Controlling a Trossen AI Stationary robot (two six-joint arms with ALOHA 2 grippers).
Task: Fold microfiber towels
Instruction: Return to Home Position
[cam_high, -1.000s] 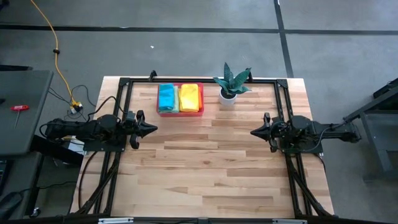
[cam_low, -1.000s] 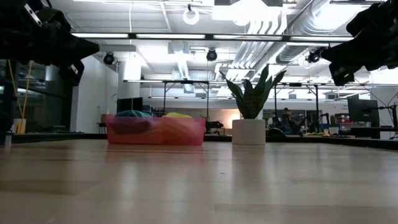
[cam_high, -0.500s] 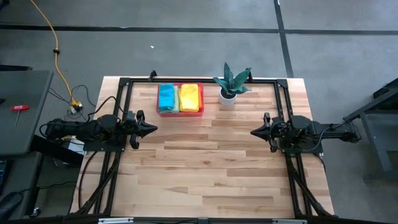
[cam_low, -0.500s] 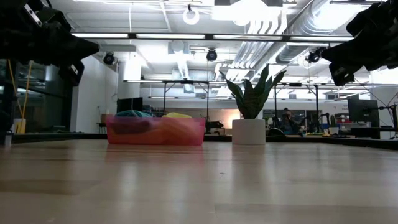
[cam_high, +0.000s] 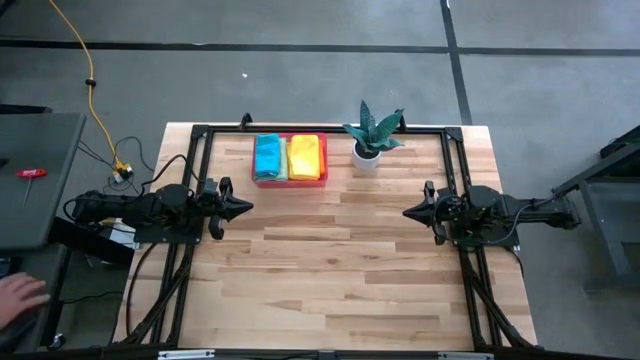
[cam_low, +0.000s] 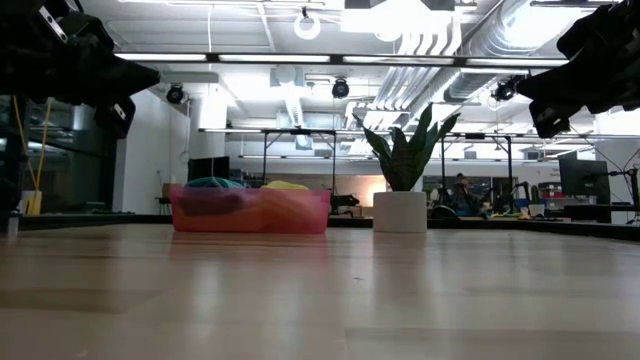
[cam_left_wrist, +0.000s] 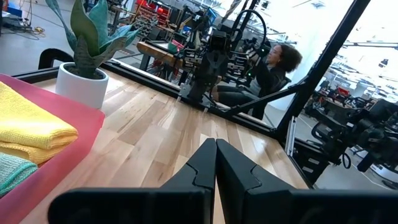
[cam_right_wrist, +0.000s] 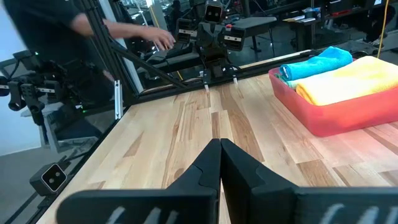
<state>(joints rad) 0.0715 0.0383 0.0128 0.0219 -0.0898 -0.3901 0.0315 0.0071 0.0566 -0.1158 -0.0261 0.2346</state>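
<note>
Folded towels (cam_high: 288, 157) lie side by side in the pink tray (cam_right_wrist: 336, 121) at the tabletop's (cam_high: 340, 270) far edge, long axes far-to-near, nearer the left gripper (cam_high: 247, 208) than the right gripper (cam_high: 406, 212); both grippers are at opposite side edges, fingers together, empty.

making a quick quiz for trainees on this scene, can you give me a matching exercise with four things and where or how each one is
Things:
1. teal towel
2. yellow towel
3. potted plant
4. left gripper

Places or states:
a. in the pink tray, on the plant's side
b. in the tray, on the side away from the plant
c. on the table, outside the tray
d. shut, holding nothing

Pairs: 1-b, 2-a, 3-c, 4-d
</note>
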